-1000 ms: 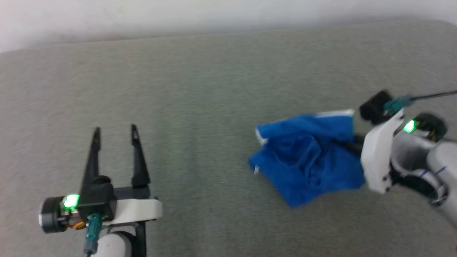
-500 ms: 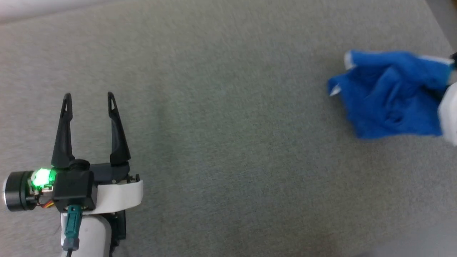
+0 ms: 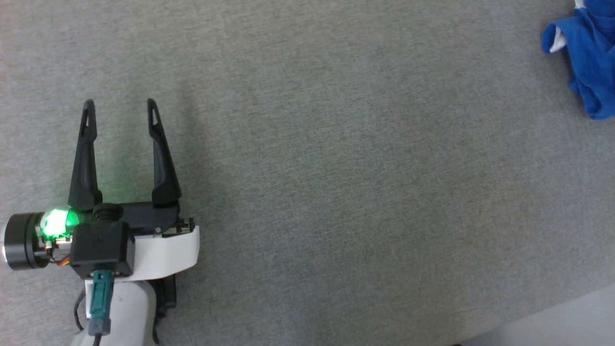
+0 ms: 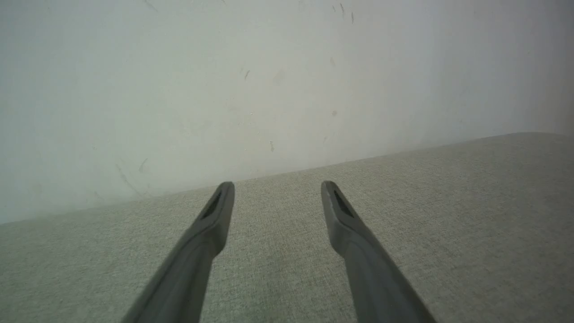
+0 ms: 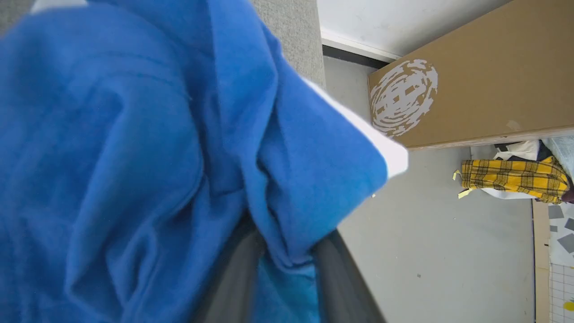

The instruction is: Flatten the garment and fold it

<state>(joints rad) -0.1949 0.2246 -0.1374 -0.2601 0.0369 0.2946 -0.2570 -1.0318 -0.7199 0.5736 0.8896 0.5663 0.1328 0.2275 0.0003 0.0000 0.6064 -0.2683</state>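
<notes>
The garment (image 3: 588, 62) is a crumpled bright blue bundle with a bit of white trim, cut off by the top right edge of the head view. In the right wrist view the garment (image 5: 134, 157) hangs bunched over my right gripper (image 5: 281, 262). A gathered fold is pinched between its two dark fingers (image 5: 341, 287), whose tips are buried under the cloth. A white stripe runs along the cloth's right edge. My left gripper (image 3: 120, 103) sits at the lower left of the grey table (image 3: 336, 192), open and empty, far from the garment. It shows the same way in its own view (image 4: 278, 186).
The table's front right edge runs beside pale floor (image 3: 567, 317). A pale wall (image 4: 269, 89) stands behind the table. Off the table's side are a brown cardboard box (image 5: 471, 89), a yellow plaid cloth (image 5: 515, 179) and grey floor (image 5: 448, 251).
The head view has tilted down, and my right arm has carried the garment to the top right corner and has left that view. My left gripper stays open.
</notes>
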